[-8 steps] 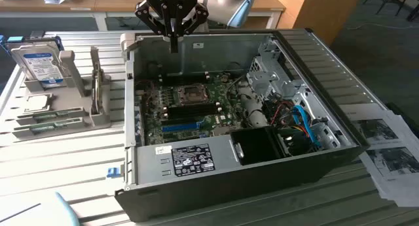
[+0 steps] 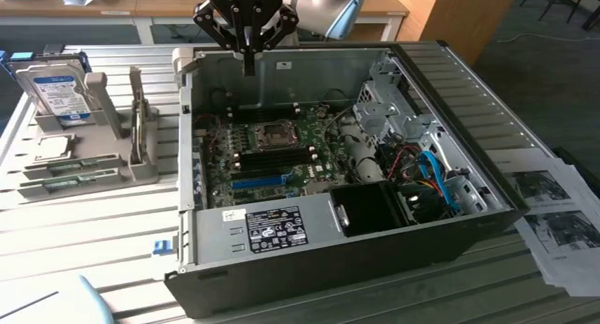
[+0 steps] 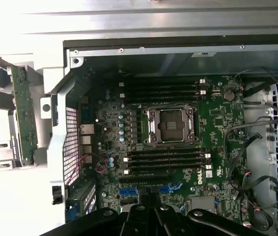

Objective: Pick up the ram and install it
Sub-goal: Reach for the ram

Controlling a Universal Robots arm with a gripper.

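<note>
Slatted white table (image 2: 84, 225), open black computer case (image 2: 328, 268): your black gripper (image 2: 249, 65) hangs empty, fingers together, above its far wall; thin green ram stick (image 3: 23, 113) not yet picked.

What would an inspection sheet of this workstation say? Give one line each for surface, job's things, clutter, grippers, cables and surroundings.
Surface: slatted table, holding an open computer case.
Job's things: ram on edge in the grey rack beside the case; motherboard memory slots in view.
Clutter: hard drive in the rack; printed papers at the exterior view's right.
Grippers: gripper above the case's far wall, jaws shut, holding nothing.
Cables: blue cables inside the case.
Surroundings: wooden desks behind the table.
</note>
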